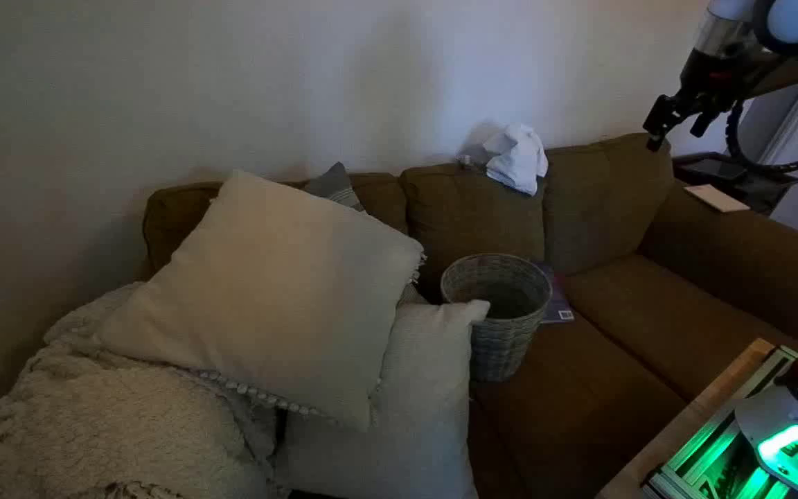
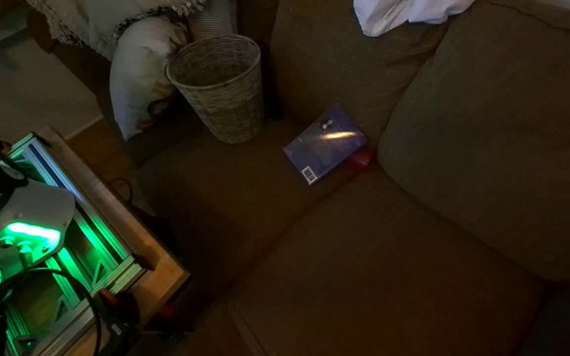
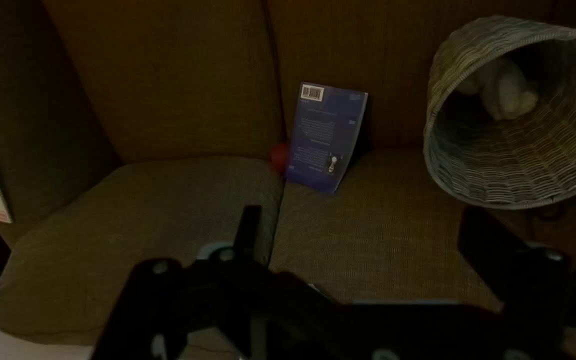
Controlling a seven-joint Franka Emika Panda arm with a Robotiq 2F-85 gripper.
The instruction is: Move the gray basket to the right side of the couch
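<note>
- A gray basket (image 1: 503, 346) stands upright on the seat of the brown couch (image 1: 600, 395) — between a white pillow (image 1: 427, 395) and a purple book (image 2: 325, 144).
- The robot's gripper (image 1: 676, 137) hangs high, well apart from the basket; in the wrist view, its fingers (image 3: 249, 230) are spread wide.
- The book lies barcode side up, partly covering a red object (image 2: 362, 159).
- White cloth (image 1: 518, 163) drapes over the couch's back; a cream blanket (image 1: 115, 416) lies bunched beside a larger pillow (image 1: 267, 277).
- Green light (image 1: 783, 441) glows on the robot's base (image 1: 752, 419) near the couch.
</note>
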